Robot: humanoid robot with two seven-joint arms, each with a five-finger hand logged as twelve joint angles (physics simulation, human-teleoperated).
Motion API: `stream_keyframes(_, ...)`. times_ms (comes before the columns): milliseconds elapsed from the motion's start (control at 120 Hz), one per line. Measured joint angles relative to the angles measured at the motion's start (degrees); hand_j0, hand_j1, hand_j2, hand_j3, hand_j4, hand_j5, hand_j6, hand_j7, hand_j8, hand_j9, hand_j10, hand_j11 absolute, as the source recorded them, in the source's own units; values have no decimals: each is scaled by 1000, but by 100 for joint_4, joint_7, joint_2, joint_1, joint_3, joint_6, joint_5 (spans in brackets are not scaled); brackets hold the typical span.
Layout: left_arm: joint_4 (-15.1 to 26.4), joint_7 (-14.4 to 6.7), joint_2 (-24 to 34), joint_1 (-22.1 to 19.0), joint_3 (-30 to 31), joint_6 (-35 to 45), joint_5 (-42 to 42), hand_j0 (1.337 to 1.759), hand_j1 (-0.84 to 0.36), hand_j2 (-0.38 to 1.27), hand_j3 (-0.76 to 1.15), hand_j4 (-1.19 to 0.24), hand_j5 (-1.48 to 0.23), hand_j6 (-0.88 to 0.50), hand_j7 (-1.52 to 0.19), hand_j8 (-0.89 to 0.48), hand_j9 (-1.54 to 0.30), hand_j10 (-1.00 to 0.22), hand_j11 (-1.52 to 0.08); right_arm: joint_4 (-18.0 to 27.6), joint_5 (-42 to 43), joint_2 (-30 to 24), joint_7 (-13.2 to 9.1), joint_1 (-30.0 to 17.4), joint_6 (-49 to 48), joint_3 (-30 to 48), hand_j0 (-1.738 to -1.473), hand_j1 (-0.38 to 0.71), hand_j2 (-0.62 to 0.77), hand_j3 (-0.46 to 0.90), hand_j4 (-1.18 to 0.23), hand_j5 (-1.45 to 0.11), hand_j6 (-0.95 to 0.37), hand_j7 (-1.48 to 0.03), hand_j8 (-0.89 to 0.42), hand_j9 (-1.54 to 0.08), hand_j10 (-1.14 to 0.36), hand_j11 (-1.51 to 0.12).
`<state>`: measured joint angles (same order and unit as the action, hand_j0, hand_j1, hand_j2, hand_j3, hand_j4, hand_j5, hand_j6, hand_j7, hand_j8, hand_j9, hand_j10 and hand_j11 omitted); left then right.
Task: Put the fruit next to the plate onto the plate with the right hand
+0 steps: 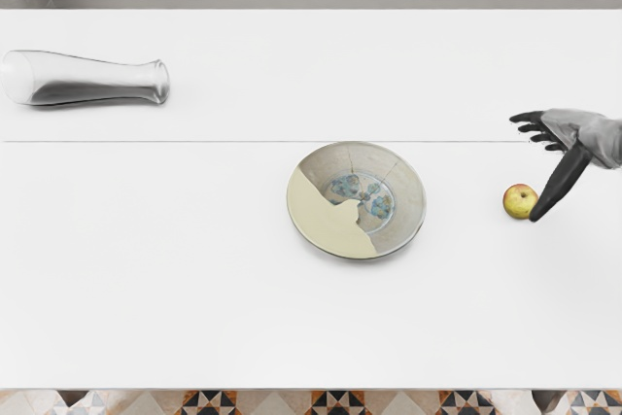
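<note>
A small yellow-red apple (520,201) lies on the white table, to the right of the plate (408,191). The plate is a shallow grey and cream bowl-like dish with a blue pattern in its centre, and nothing lies in it. My right hand (550,157) reaches in from the right edge, hovering just above and right of the apple. Its fingers are spread and point left, with the thumb (556,187) angled down beside the fruit. The hand holds nothing. My left arm does not show.
A clear glass vase (86,79) lies on its side at the far left of the table. The table's front edge (311,389) runs along the bottom, with patterned floor tiles below it.
</note>
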<state>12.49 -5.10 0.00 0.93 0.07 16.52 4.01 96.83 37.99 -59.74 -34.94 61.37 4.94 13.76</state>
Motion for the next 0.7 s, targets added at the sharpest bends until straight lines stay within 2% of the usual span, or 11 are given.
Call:
stream_keyframes(117, 0, 0, 0, -1, 0, 0, 0, 1658, 349, 0, 0, 0, 0, 0, 0, 0, 0, 0, 0, -85, 794, 346, -4, -102, 880, -282, -1658, -294, -8, 0, -53, -62, -55, -61, -53, -62, -52, -62)
stream_keyframes(283, 0, 1, 0, 3, 0, 0, 0, 1658, 349, 0, 0, 0, 0, 0, 0, 0, 0, 0, 0, -689, 1272, 1161, -6, -603, 1528, -427, -1658, -294, -7, 0, -53, -63, -55, -62, -54, -62, -52, -62)
stream_keyframes(425, 0, 1, 0, 3, 0, 0, 0, 1658, 349, 0, 0, 0, 0, -1, 0, 0, 0, 0, 0, -881, 1599, 1391, -6, -961, 2138, -462, -1658, -286, -8, 0, -59, -72, -62, -71, -60, -72, -59, -71)
stream_keyframes(558, 0, 1, 0, 2, 0, 0, 0, 1658, 349, 0, 0, 0, 0, -1, 0, 0, 0, 0, 0, -927, 1671, 1441, -6, -1115, 2286, -466, -1658, -183, -25, 0, -145, -184, -147, -183, -146, -183, -145, -183)
stream_keyframes(700, 0, 1, 0, 3, 0, 0, 1, 1658, 349, 0, 0, 0, 0, -1, 0, 0, 0, 0, 0, -929, 1657, 1433, -6, -1160, 2281, -463, -1658, -11, -45, 0, -291, -374, -293, -373, -292, -374, -291, -374)
